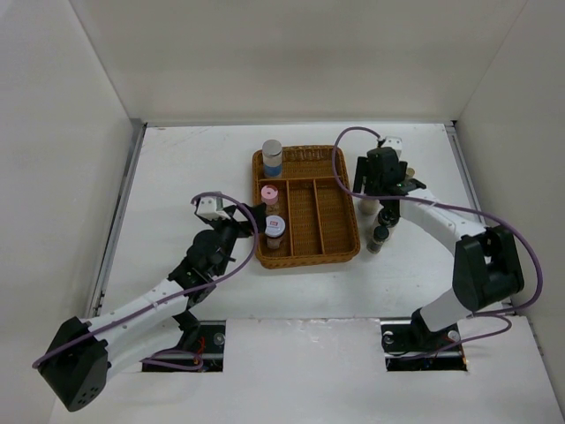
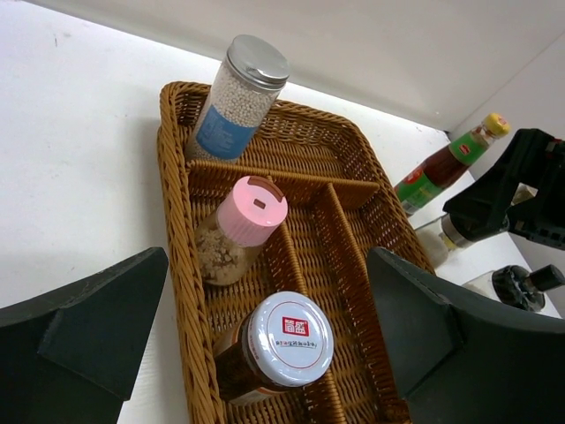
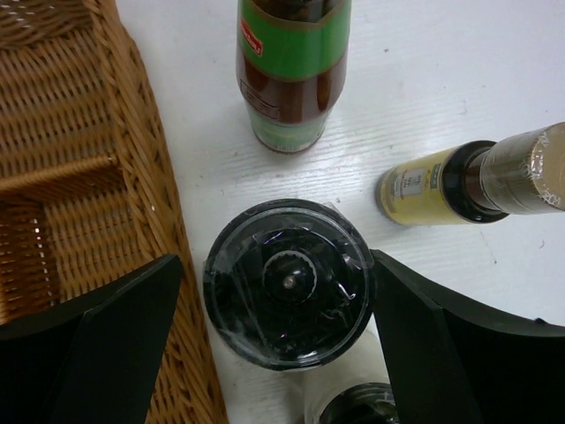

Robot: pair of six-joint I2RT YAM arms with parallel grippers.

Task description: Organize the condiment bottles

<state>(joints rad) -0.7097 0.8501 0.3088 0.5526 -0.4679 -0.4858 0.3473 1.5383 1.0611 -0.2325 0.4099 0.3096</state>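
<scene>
As right gripper (image 3: 275, 296) flanks black-capped bottle (image 3: 291, 265) | upright | long axis vertical

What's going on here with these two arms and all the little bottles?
Two robot arms are sorting condiment bottles into a wicker tray. Three stand along its left side: a grey-capped jar, a pink-lidded jar and a white-lidded jar. The left gripper is open and empty, hovering next to them. The right gripper is open above a black-capped bottle on the table beside the tray, one finger on each side, apparently about to grab it. A green-label bottle waits nearby.
</scene>
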